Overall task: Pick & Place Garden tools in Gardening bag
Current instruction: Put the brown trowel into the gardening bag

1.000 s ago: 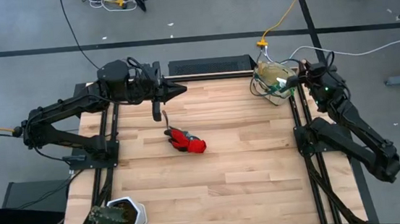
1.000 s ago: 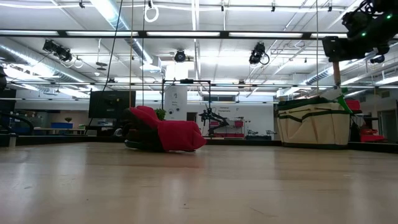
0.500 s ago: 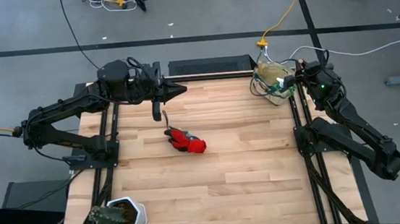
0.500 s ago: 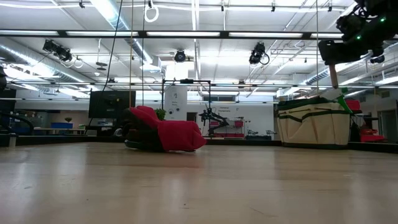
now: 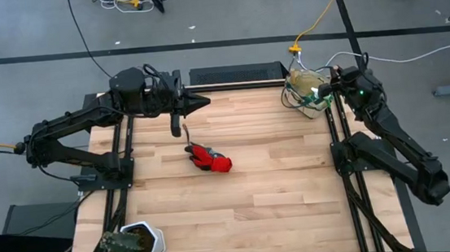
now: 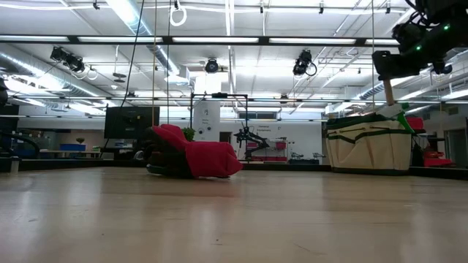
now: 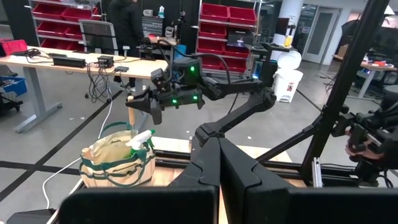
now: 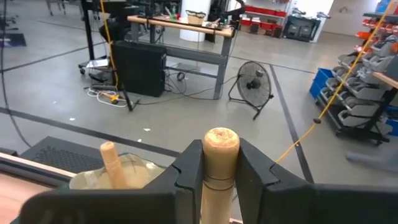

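A white pot [image 5: 143, 243] holding a dark plant [image 5: 118, 244] occupies the table's [image 5: 255, 189] near-left corner.

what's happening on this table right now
The right gripper is shut on a wooden-handled tool and holds it above the beige canvas bag with green trim at the table's far right corner. A green spray bottle already pokes out of the bag. The red glove and a small hand tool lie on the wooden table, below the left gripper, which is shut.

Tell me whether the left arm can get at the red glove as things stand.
Probably yes. The left gripper hovers shut near the table's far edge, and the red glove lies on open wood just below it. Only a small hand tool lies between, off to one side.
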`<act>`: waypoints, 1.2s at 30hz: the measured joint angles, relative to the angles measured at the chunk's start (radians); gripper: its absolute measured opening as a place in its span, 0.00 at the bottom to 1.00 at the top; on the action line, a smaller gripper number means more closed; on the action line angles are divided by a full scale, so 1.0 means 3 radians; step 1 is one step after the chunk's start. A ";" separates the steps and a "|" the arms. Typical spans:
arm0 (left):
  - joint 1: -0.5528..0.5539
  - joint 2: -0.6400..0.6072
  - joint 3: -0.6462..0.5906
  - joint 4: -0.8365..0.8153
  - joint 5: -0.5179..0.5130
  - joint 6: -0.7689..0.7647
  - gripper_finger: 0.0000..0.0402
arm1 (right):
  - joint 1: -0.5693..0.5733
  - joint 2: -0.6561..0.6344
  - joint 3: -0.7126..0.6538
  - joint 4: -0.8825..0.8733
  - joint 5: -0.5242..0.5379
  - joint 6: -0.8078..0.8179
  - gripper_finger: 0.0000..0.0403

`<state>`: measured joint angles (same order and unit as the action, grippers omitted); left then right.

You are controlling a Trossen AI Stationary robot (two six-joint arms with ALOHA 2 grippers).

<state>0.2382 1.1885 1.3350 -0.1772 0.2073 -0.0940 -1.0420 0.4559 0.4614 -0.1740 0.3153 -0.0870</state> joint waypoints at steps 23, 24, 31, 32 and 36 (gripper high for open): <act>0.0000 0.0000 0.0000 0.0000 -0.0002 -0.0001 0.00 | -0.0276 0.0078 0.0000 0.0035 -0.0418 -0.0001 0.16; 0.0000 0.0000 0.0000 0.0000 -0.0003 -0.0001 0.00 | -0.0276 0.0078 0.0000 0.0035 -0.0420 -0.0001 0.17; 0.0000 0.0000 0.0000 0.0000 -0.0003 -0.0001 0.00 | -0.0276 0.0078 0.0000 0.0035 -0.0471 -0.0001 0.21; 0.0000 0.0000 0.0000 0.0000 -0.0004 -0.0001 0.00 | -0.0276 0.0078 0.0000 0.0034 -0.0476 0.0000 0.21; 0.0000 0.0000 0.0000 0.0000 -0.0004 -0.0003 0.00 | -0.0276 0.0078 0.0000 0.0034 -0.0506 0.0002 0.24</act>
<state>0.2382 1.1885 1.3350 -0.1772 0.2061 -0.0948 -1.1248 0.4793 0.4614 -0.1638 0.1635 -0.0863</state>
